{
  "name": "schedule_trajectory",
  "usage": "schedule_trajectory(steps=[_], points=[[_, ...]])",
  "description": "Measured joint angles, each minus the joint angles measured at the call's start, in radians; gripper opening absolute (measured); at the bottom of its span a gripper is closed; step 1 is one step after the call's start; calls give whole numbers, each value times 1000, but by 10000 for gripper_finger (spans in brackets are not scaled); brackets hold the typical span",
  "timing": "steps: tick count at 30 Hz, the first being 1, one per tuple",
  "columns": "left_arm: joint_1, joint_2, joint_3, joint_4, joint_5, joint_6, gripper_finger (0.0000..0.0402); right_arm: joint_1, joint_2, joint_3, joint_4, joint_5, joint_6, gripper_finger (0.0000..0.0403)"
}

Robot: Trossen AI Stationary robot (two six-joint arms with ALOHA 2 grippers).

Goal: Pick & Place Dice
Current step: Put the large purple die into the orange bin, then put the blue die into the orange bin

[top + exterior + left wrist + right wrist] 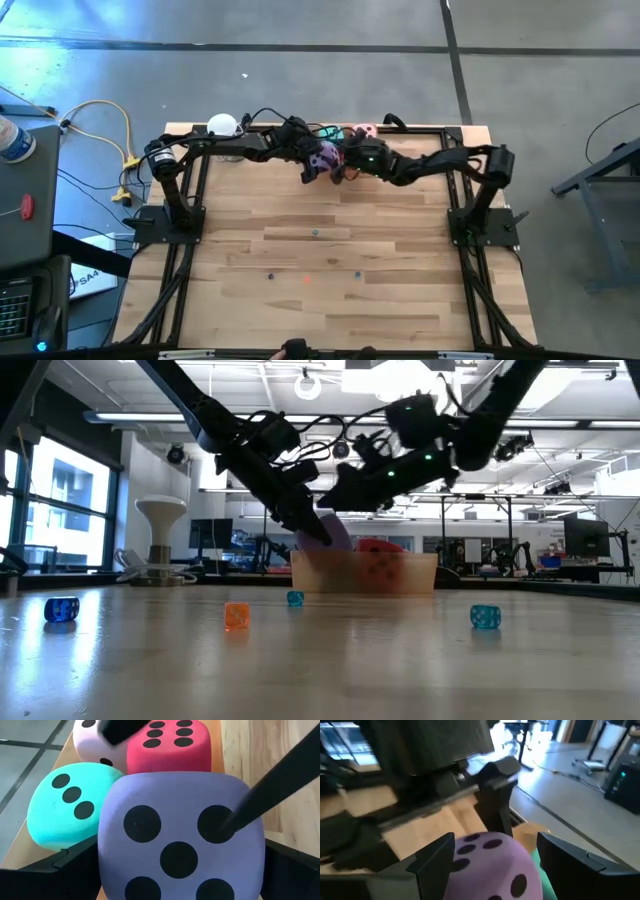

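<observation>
A purple die (180, 835) hangs in the air at the far middle of the table, over a shallow tan box (365, 575). My left gripper (180, 870) is wide open at it. The box holds the teal die (65, 805), the pink die (87, 742) and the red die (170, 747). My right gripper (495, 855) comes in from the right and is part open at the same purple die (490, 865). In the high view both grippers meet at the purple die (325, 156). My left gripper has its two open fingers at two opposite sides (107, 855) of the purple die, slanting down toward the far edge. The five-pip face looks back at the wrist. The die is lifted partly above the box's rim (335, 530). My right gripper has one fingertip (235, 815) at the five-pip face; I cannot tell whether it touches.
Several tiny dice beads lie on the open wood nearer the front, among them a blue one (62, 609), an orange one (236, 616) and a teal one (485, 617). A white mushroom-shaped stand (223, 124) sits at the far left corner. Black frame rails (180, 200) run along both sides.
</observation>
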Motion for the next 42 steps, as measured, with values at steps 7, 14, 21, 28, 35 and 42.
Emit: schedule_trajectory(steps=[7, 14, 21, 28, 35, 42], points=[[0, 0, -1, -8, -11, 15, 399, 3, 59, 34, -113, 85, 25, 275], [0, 0, -1, 7, -4, 21, 399, -6, 59, 34, -189, 96, 56, 275], [-21, -3, 1, 42, 3, 14, 399, -6, 62, 32, -238, 102, 65, 275], [-28, -3, 1, 21, 1, 24, 399, 37, 20, 30, -201, 191, 19, 275], [-24, -6, 1, 28, -15, 41, 399, 77, -44, 30, -193, 225, -18, 275], [-36, -129, 0, -54, -45, 41, 399, 160, -47, 32, -201, 327, -60, 275]])
